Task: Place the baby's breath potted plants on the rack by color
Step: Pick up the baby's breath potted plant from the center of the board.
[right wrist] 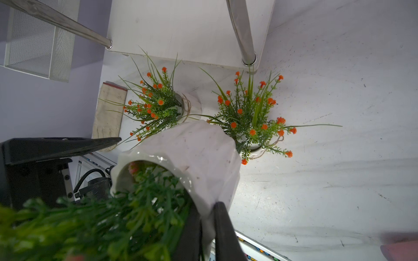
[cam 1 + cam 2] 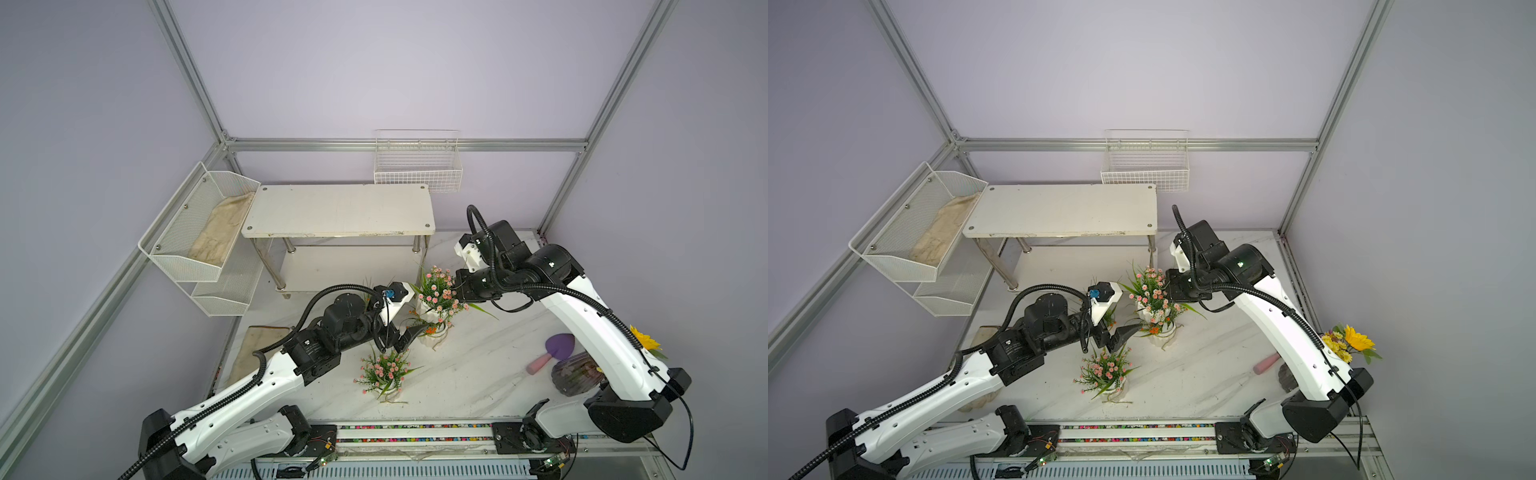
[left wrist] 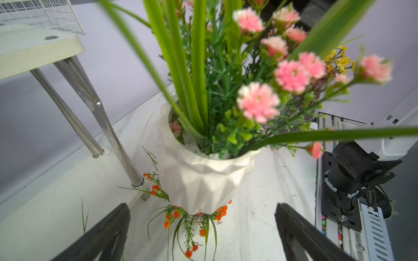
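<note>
My right gripper (image 1: 207,226) is shut on the rim of a white pot (image 1: 194,153) with a pink baby's breath plant (image 2: 436,289), holding it tilted in the air. It hangs over an orange plant (image 2: 432,332) (image 3: 190,223) standing on the table. My left gripper (image 2: 409,336) (image 3: 203,237) is open just in front of the held pot (image 3: 199,178), touching nothing. A second orange plant (image 1: 153,104) stands beside the first, mostly hidden behind my left arm in both top views. Another pink plant (image 2: 384,370) stands nearer the front. The rack (image 2: 338,210) (image 2: 1059,210) behind them is bare.
White mesh wall bins (image 2: 199,232) hang at the left, one holding a cloth. A white wire basket (image 2: 417,166) hangs on the back wall. At the right are a purple trowel (image 2: 552,351) and a sunflower bouquet in a dark vase (image 2: 577,372). A glove (image 2: 257,345) lies at the left.
</note>
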`<move>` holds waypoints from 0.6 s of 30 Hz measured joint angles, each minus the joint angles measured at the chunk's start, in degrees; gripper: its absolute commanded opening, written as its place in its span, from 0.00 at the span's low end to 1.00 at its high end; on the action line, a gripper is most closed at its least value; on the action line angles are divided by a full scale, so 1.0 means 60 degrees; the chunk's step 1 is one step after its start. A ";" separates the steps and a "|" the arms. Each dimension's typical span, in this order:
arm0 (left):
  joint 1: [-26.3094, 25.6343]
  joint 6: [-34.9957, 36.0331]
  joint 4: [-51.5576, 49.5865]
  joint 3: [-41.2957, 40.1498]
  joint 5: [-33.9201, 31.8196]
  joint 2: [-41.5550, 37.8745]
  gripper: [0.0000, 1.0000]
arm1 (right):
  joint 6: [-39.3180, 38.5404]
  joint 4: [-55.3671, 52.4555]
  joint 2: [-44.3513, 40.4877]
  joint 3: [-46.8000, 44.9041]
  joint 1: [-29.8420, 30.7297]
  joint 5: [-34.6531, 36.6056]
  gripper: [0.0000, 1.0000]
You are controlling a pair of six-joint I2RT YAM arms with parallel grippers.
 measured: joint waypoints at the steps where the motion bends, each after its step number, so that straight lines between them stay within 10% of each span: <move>1: 0.0000 0.0004 0.0109 0.0025 0.0011 0.0047 1.00 | -0.0015 -0.0011 0.0007 0.0011 -0.0004 -0.0015 0.03; 18: -0.0069 -0.0069 0.1559 0.0393 0.0809 0.1457 1.00 | -0.0193 -0.0146 0.0007 0.0004 -0.0015 -0.0441 0.03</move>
